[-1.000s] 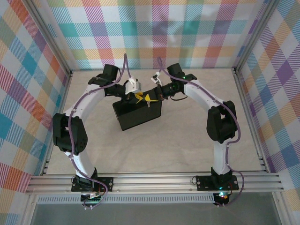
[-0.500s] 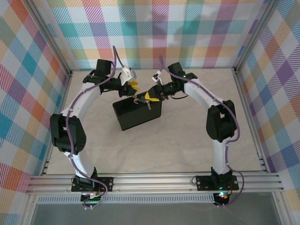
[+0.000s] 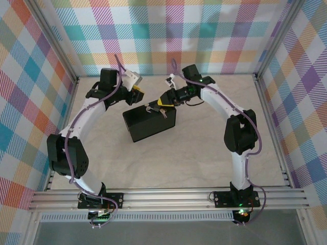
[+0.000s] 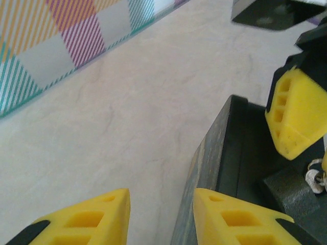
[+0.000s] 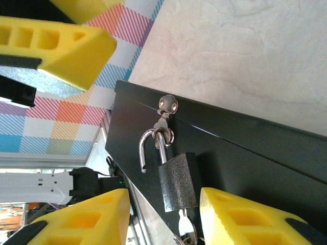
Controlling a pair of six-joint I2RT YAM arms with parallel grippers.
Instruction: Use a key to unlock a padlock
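Beige tabletop point(image 5: 245, 61); padlock point(image 5: 176, 181) hangs open on dark box point(image 5: 265, 158); key point(image 5: 187, 234) cut off.

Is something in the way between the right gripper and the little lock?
No, nothing visible is in the way. In the right wrist view the padlock sits on the box, hooked to its hasp with the shackle swung open. It lies right between the open fingers of the right gripper.

txt/labels/nos: none legible | padlock point(image 5: 176, 179) body: no mark readable | all views
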